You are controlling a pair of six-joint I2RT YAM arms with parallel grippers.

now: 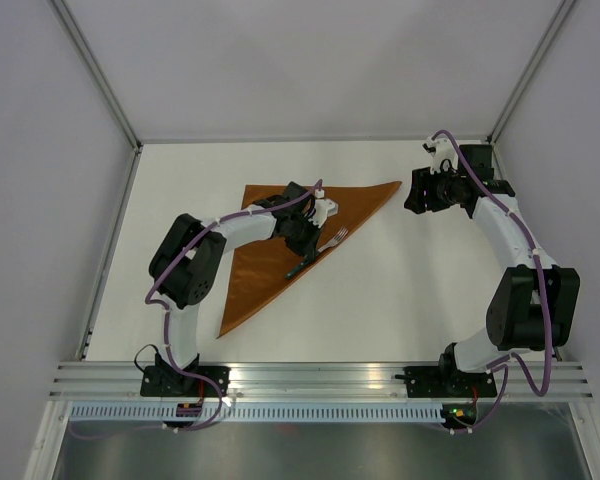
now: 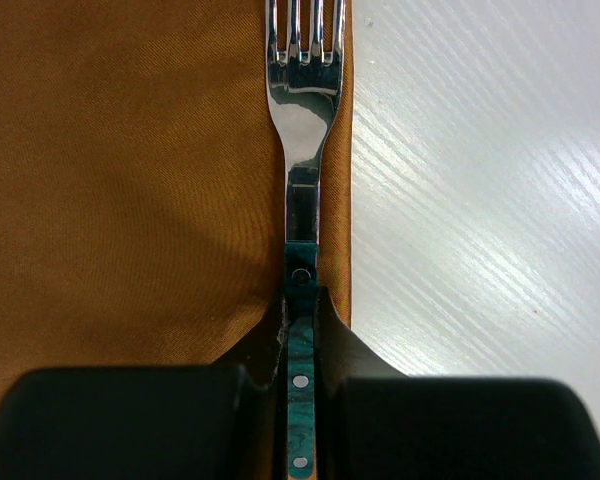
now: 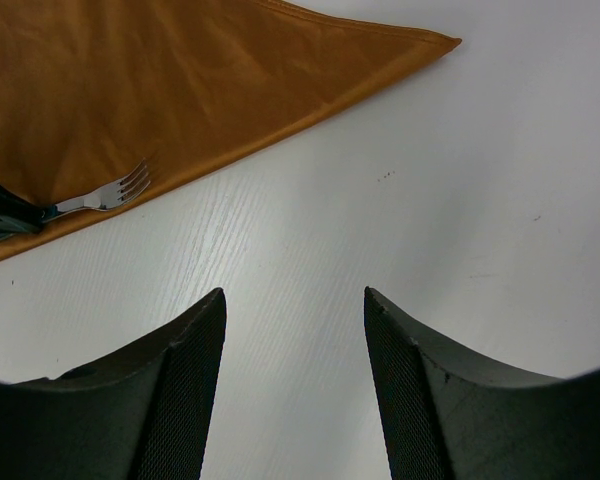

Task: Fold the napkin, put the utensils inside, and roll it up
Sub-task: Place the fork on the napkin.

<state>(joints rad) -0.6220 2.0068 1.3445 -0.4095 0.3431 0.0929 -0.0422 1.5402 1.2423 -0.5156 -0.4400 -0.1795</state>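
Note:
The rust-brown napkin (image 1: 260, 285) lies folded into a triangle on the white table (image 1: 410, 300). A fork (image 1: 334, 240) with a teal handle rests along the napkin's right edge, tines pointing away from the arm. My left gripper (image 1: 308, 254) is shut on the fork's handle. In the left wrist view the handle (image 2: 300, 350) sits clamped between the jaws of the left gripper (image 2: 300, 310), over the napkin (image 2: 130, 160) close to its hem. My right gripper (image 1: 417, 192) hovers open beyond the napkin's far right corner. In the right wrist view the right gripper (image 3: 292, 300) holds nothing, with napkin (image 3: 180, 90) and fork (image 3: 108, 194) off to the left.
White walls with metal corner posts (image 1: 98, 70) enclose the table. An aluminium rail (image 1: 320, 378) carrying both arm bases runs along the near edge. Bare tabletop (image 3: 460, 200) lies under the right gripper.

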